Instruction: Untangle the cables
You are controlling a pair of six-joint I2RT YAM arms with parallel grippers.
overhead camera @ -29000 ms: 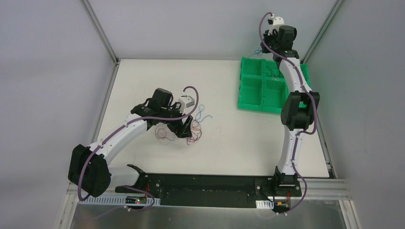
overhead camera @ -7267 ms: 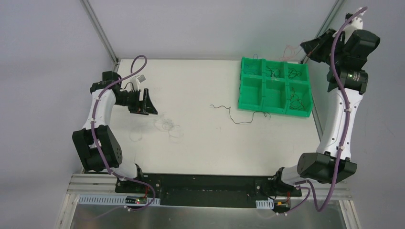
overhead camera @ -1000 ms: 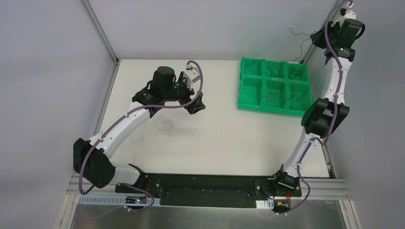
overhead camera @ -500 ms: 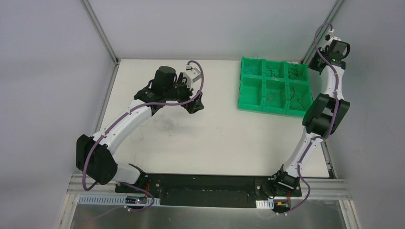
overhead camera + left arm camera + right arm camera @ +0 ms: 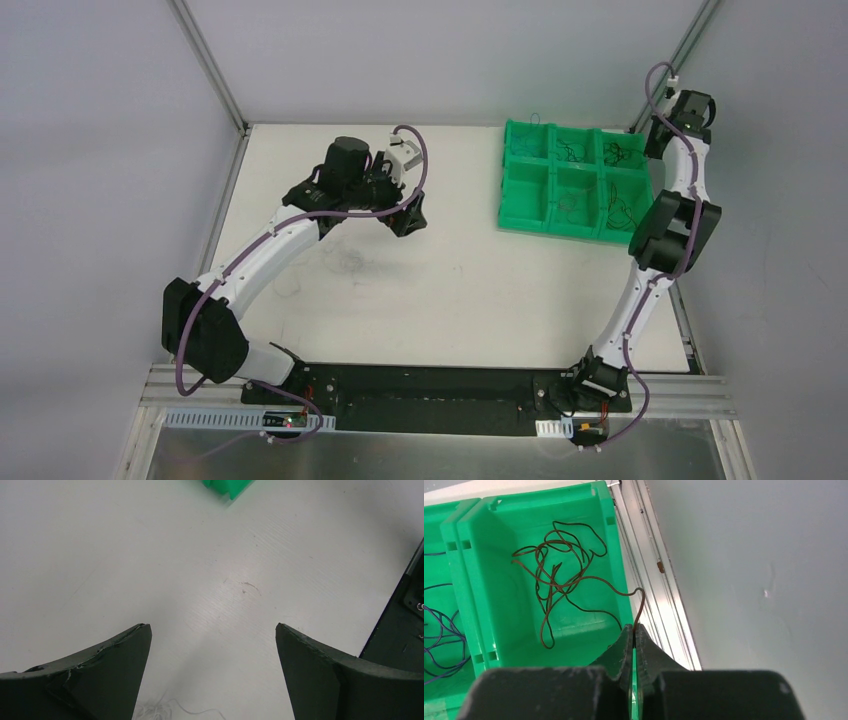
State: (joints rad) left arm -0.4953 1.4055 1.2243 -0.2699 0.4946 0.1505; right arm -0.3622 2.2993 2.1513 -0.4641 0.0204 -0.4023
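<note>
My right gripper [image 5: 634,628] is shut on the end of a thin brown cable [image 5: 559,575]. The rest of that cable lies curled in the far right compartment of the green bin [image 5: 469,580]. In the top view the right gripper [image 5: 657,138] hangs at the bin's [image 5: 512,205] far right corner. Other dark cables [image 5: 570,152] lie in several compartments. My left gripper [image 5: 410,215] stands open above the bare table, left of the bin, with nothing between its fingers [image 5: 120,660]. A small whitish bunch of cables [image 5: 152,711] lies just left of it, faint on the table [image 5: 350,262].
Blue cables [image 5: 439,630] lie in the compartment next to the brown one. An aluminium rail [image 5: 659,590] and a grey wall run close along the bin's right side. The black base rail [image 5: 410,605] shows at the right of the left wrist view.
The right arm has come down from high by the wall to the bin's far right corner, and the cable now lies in the compartment. The left arm has risen and moved towards the table's far edge.
</note>
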